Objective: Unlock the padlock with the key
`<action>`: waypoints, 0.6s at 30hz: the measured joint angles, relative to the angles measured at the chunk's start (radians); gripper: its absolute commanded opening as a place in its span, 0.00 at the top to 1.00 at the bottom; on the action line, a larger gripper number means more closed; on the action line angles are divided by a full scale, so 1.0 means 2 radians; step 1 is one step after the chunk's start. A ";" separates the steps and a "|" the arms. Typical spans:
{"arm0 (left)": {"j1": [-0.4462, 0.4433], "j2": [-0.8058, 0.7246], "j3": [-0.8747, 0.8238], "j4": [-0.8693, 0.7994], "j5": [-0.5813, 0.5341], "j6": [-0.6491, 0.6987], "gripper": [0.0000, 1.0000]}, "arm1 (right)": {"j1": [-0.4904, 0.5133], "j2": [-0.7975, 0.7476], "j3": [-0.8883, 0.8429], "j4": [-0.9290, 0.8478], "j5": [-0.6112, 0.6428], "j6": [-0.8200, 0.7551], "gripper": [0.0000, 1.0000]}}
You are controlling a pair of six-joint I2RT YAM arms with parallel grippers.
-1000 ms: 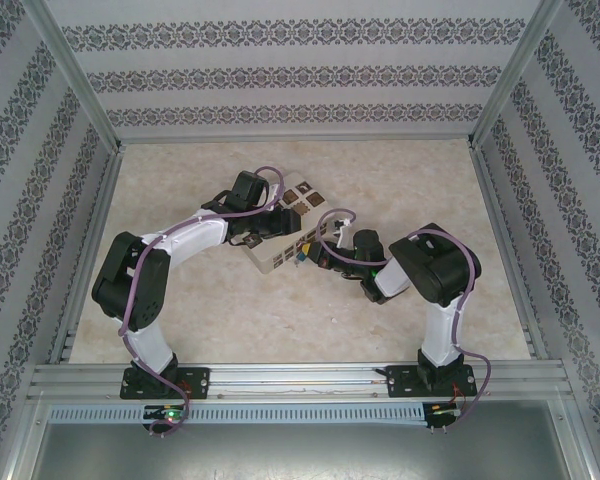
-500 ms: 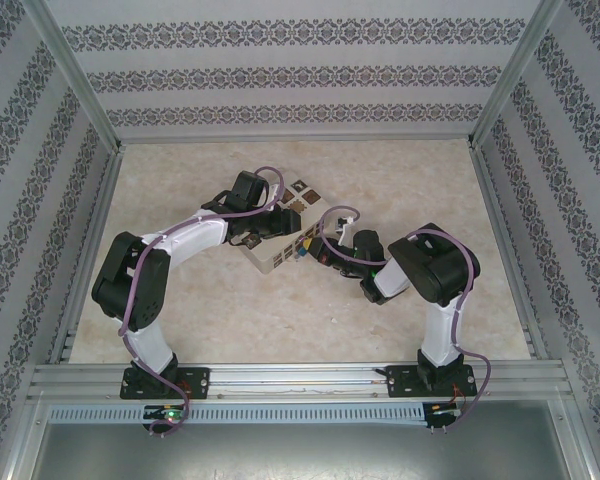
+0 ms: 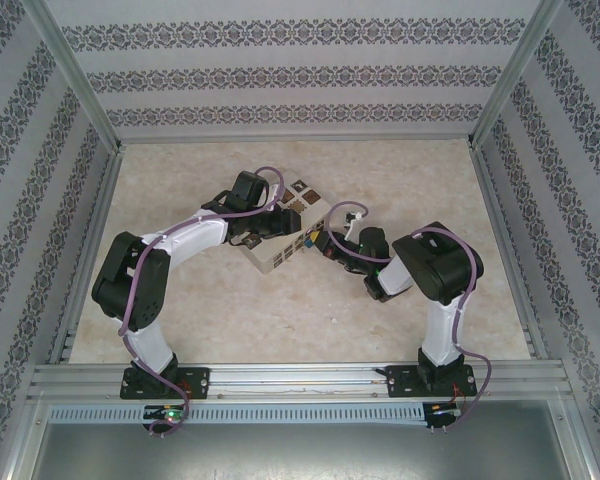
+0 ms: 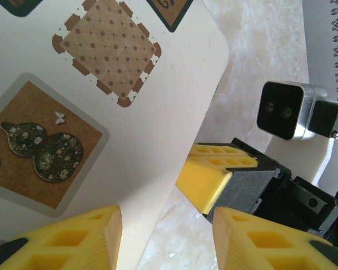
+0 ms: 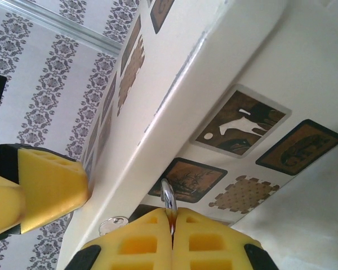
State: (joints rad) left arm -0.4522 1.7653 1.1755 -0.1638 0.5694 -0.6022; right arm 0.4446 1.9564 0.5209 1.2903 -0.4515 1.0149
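Observation:
A tiny blue padlock (image 3: 308, 241) shows at the right-hand side of the cream patterned box (image 3: 276, 262), just off my right gripper (image 3: 325, 245). In the right wrist view my right gripper (image 5: 173, 225) is shut on a thin curved silver metal piece (image 5: 168, 201), close beside the box (image 5: 214, 84). I cannot tell whether that piece is the key or the shackle. My left gripper (image 3: 270, 228) hovers over the box top. In the left wrist view my left gripper (image 4: 166, 242) is open: one finger lies over the box (image 4: 129, 112), the other stands off its edge.
The box lies tilted mid-table on the marbled surface (image 3: 400, 180). Patterned walls (image 3: 280, 75) and metal rails close in the table. The right arm's yellow finger (image 4: 205, 174) and its camera (image 4: 281, 109) sit close to the left gripper.
My right gripper has shifted a little toward the back right, and the blue padlock moved with it. The left arm and the box have stayed put.

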 measured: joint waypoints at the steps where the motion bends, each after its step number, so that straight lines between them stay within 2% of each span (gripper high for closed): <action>1: 0.000 0.000 0.000 0.000 0.000 0.000 0.54 | 0.000 -0.001 0.000 0.000 0.000 0.000 1.00; 18: 0.000 0.000 0.001 0.000 0.002 0.000 0.53 | -0.003 -0.023 -0.015 -0.008 0.001 -0.012 1.00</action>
State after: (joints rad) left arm -0.4522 1.7653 1.1774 -0.1642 0.5732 -0.6025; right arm 0.4389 1.9095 0.4908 1.2747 -0.4492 0.9905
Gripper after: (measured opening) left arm 0.466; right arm 0.048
